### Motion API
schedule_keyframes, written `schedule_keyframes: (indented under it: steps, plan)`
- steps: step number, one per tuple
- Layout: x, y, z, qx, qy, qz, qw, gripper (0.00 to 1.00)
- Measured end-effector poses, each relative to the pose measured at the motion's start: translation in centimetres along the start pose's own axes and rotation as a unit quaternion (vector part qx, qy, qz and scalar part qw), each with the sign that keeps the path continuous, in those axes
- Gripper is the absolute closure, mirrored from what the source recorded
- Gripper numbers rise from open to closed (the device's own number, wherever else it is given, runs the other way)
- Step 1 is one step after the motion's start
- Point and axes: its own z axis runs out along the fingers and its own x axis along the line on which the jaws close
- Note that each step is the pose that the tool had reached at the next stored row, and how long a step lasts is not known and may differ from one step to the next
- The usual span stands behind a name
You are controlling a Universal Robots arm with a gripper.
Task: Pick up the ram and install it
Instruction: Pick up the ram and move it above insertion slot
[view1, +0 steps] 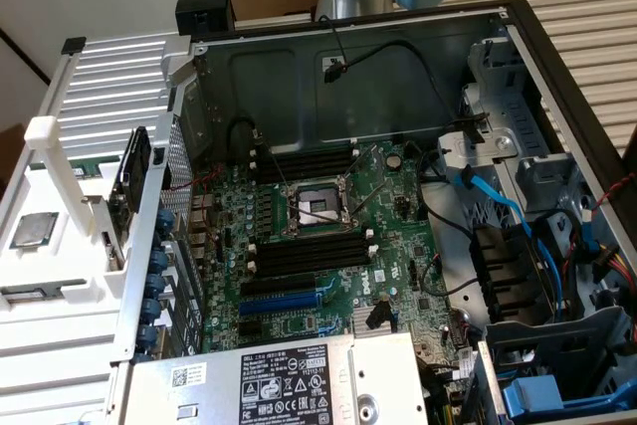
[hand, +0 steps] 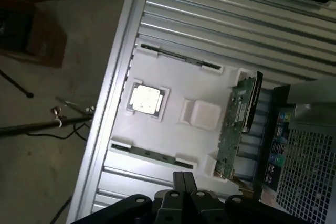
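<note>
While it faces the white tray (hand: pixel 176 80), pincer (hand: pixel 182 178): pressed together, empty.
Ram (hand: pixel 233 129): standing on edge in the tray, untouched.
Case (view1: pixel 279 77): open, beside tray.

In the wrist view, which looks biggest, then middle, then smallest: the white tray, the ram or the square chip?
Biggest: the tray.
Middle: the ram, long and thin, standing at the tray's edge.
Smallest: the chip, lying in the tray.

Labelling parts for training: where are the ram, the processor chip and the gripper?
ram (hand: pixel 231 135), wrist view, green board's middle.
processor chip (hand: pixel 146 99), wrist view, metal lid.
gripper (hand: pixel 182 178), wrist view, closed fingertips.
</note>
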Motion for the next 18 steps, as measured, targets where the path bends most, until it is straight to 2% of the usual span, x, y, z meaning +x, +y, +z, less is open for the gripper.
schedule_keyframes:
  steps: [3,6,11,14,15,16,17,18]
  plan:
    - [0.00,0.00,0.04,-0.0016,0.0012,-0.028,0.9996,0.89]
    - [0.00,-0.01,0.09,-0.0030,0.0023,-0.055,0.9985,0.89]
    - [0.01,-0.01,0.15,-0.0055,0.0043,-0.100,0.9950,0.89]
    - [0.01,-0.01,0.18,-0.0069,0.0054,-0.127,0.9919,0.89]
    - [0.01,-0.01,0.19,-0.0079,0.0062,-0.145,0.9894,0.89]
    - [0.01,-0.01,0.19,-0.0084,0.0065,-0.154,0.9880,0.89]
    - [0.01,-0.01,0.22,-0.0095,0.0072,-0.172,0.9850,0.89]
    - [0.01,-0.01,0.22,-0.0100,0.0076,-0.181,0.9833,0.89]
